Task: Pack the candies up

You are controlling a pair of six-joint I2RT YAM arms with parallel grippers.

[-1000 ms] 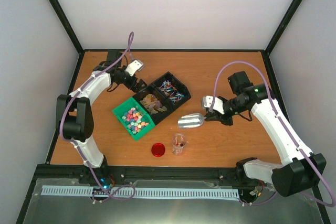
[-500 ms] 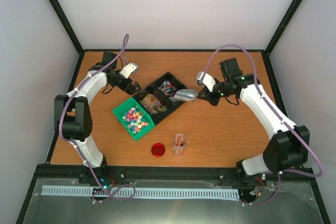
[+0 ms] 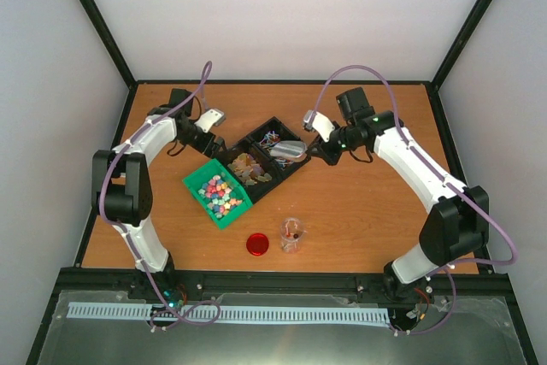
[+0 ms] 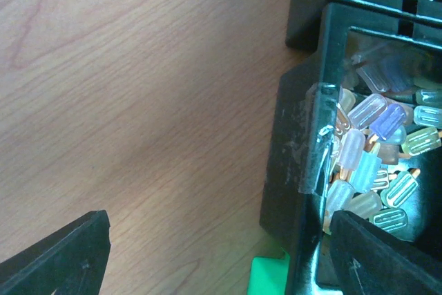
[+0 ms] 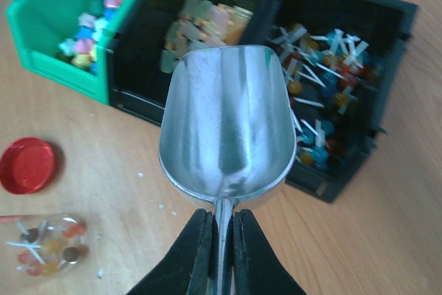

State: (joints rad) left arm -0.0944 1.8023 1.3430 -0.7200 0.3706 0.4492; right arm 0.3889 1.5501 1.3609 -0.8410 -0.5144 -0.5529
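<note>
The candies (image 3: 220, 193) are small pastel lumps in a green bin (image 3: 195, 184); they also show in the right wrist view (image 5: 93, 24). My right gripper (image 3: 316, 148) is shut on the handle of a metal scoop (image 3: 289, 150). In the right wrist view the gripper (image 5: 221, 240) holds the scoop (image 5: 224, 119) empty, above the black bins. My left gripper (image 3: 210, 131) is open at the black bin's left wall (image 4: 300, 136). One of its fingers (image 4: 62, 257) is over the table and the other is over the bin.
Two joined black bins hold popsicle-shaped sweets (image 3: 249, 167) and lollipops (image 3: 276, 140). A red lid (image 3: 257, 244) and a clear container (image 3: 291, 235) with a few lollipops stand near the front. In the right wrist view they lie at the lower left (image 5: 27, 165), (image 5: 45, 243).
My right arm has carried the scoop from near the clear container up and left to over the black bins. My left gripper has shifted slightly along the black bin's left side.
</note>
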